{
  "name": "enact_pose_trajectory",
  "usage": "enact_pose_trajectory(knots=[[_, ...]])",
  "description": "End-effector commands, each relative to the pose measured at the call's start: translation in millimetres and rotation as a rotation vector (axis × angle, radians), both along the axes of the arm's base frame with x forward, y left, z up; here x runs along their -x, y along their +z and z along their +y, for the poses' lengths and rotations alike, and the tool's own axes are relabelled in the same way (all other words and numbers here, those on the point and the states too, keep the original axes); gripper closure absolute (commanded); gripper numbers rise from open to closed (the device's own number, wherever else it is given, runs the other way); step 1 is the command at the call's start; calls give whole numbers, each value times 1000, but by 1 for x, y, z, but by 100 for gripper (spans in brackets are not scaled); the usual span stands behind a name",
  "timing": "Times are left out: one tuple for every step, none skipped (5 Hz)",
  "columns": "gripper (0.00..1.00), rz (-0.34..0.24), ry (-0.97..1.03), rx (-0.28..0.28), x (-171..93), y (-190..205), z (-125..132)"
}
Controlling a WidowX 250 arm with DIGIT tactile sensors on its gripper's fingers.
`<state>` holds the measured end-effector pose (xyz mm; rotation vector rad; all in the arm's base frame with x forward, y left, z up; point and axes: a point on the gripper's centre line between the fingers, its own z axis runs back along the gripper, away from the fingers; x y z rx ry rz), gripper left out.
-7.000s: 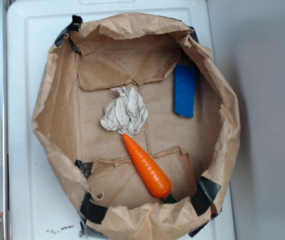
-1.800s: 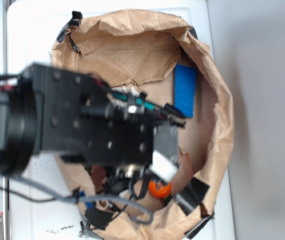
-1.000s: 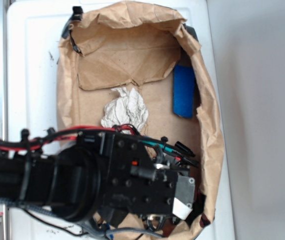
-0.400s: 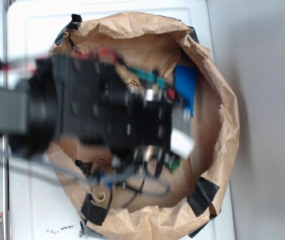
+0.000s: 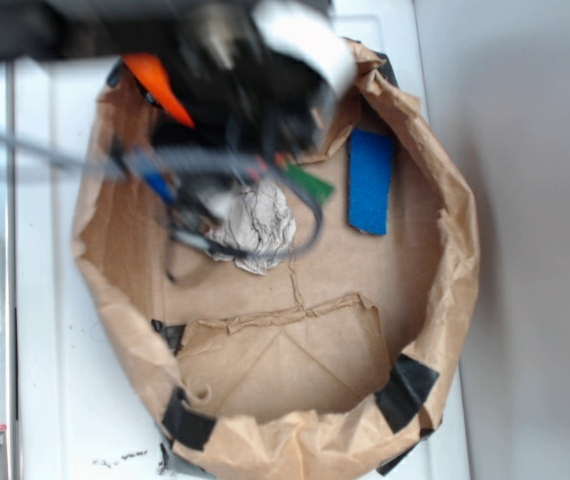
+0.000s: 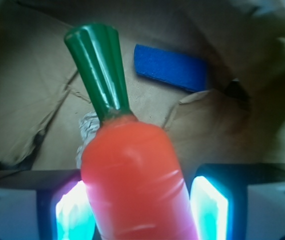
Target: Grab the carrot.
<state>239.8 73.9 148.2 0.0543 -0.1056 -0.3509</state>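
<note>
The orange carrot (image 6: 132, 170) sits between my gripper's (image 6: 140, 210) two fingers, its green stub (image 6: 100, 70) pointing away from the wrist camera. The gripper is shut on it and holds it above the floor of the brown paper bag. In the exterior view the blurred arm fills the top of the picture. There the carrot's orange tip (image 5: 155, 85) shows at upper left and the green stub (image 5: 310, 183) pokes out at the right, with the gripper (image 5: 235, 140) between them.
A crumpled whitish paper ball (image 5: 257, 225) lies mid-bag under the gripper and also shows in the wrist view (image 6: 85, 131). A blue block (image 5: 370, 180) lies by the right wall, seen too in the wrist view (image 6: 170, 67). The bag's raised walls (image 5: 455, 250) ring everything.
The carrot has left the front of the bag floor and is in the gripper. The arm has risen and swung from the front of the bag toward its back.
</note>
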Motion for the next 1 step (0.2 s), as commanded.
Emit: enact_pose_trajectory(knots=[[100,-53,-28,86,-14,57,15]])
